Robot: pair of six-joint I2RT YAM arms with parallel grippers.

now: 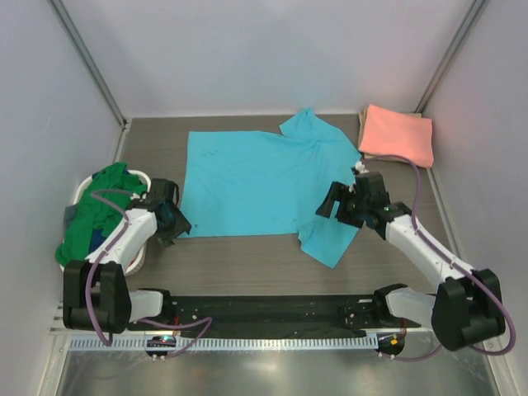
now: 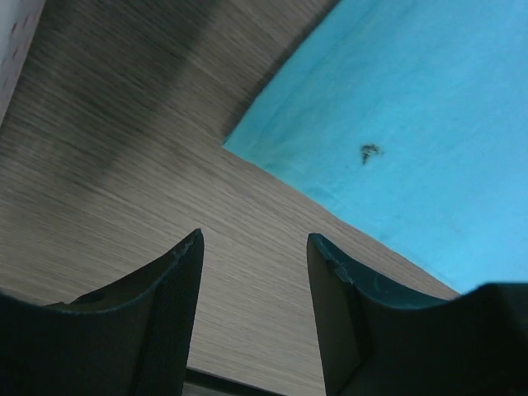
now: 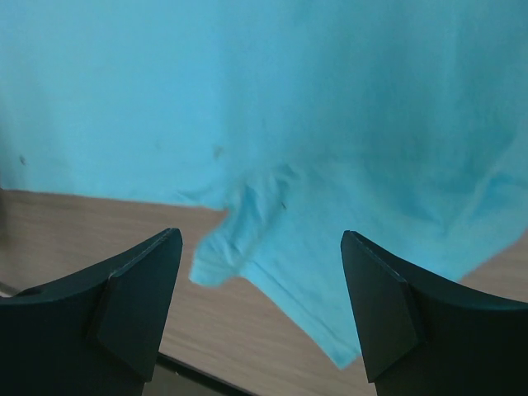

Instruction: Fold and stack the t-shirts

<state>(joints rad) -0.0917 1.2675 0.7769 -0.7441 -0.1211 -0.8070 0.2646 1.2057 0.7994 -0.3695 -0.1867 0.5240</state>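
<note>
Lying: one blue t-shirt (image 1: 247,186), one pink t-shirt (image 1: 398,134).

The left arm (image 1: 136,233) and right arm (image 1: 418,245) have white shells between black joints. A purple cable (image 1: 415,194) loops along each. The left gripper (image 2: 254,247) and right gripper (image 3: 261,239) are black, with wedge-shaped fingers (image 3: 136,289).

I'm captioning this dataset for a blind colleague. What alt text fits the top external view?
A sky-blue t-shirt lies spread out on a table, the left tool at its near-left corner and the right tool open over its near-right sleeve. A folded salmon-pink t-shirt sits at far right; a green t-shirt fills a white basket at left.
</note>
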